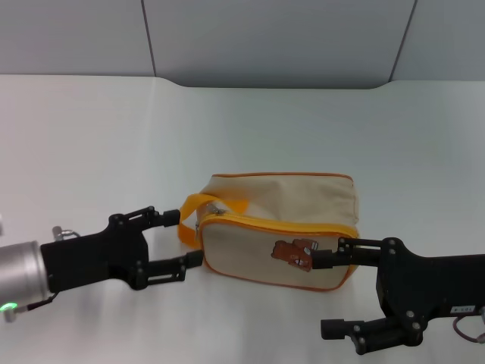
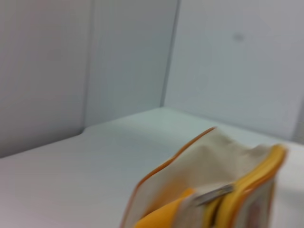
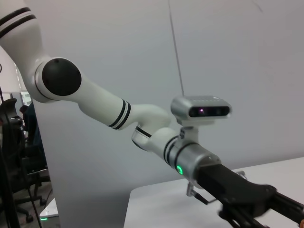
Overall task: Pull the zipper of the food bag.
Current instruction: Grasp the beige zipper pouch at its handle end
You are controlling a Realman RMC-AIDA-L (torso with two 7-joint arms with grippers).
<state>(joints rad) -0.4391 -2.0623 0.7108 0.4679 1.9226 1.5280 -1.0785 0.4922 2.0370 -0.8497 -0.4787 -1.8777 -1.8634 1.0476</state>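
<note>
The beige food bag (image 1: 282, 220) with orange piping lies on the white table, its brown patch (image 1: 294, 254) facing me. Its orange loop handle (image 1: 198, 210) is at its left end. My left gripper (image 1: 184, 239) is open at that end, with one finger by the handle and the other at the bag's lower corner. The left wrist view shows the bag's end (image 2: 204, 171) up close with the silver zipper pull (image 2: 213, 194) lying on the orange zip line. My right gripper (image 1: 327, 294) is open at the bag's front right, with its upper finger against the bag by the patch.
The white table (image 1: 114, 136) runs back to a grey wall. The right wrist view shows my left arm (image 3: 109, 107) with its wrist camera (image 3: 202, 109) and part of the table.
</note>
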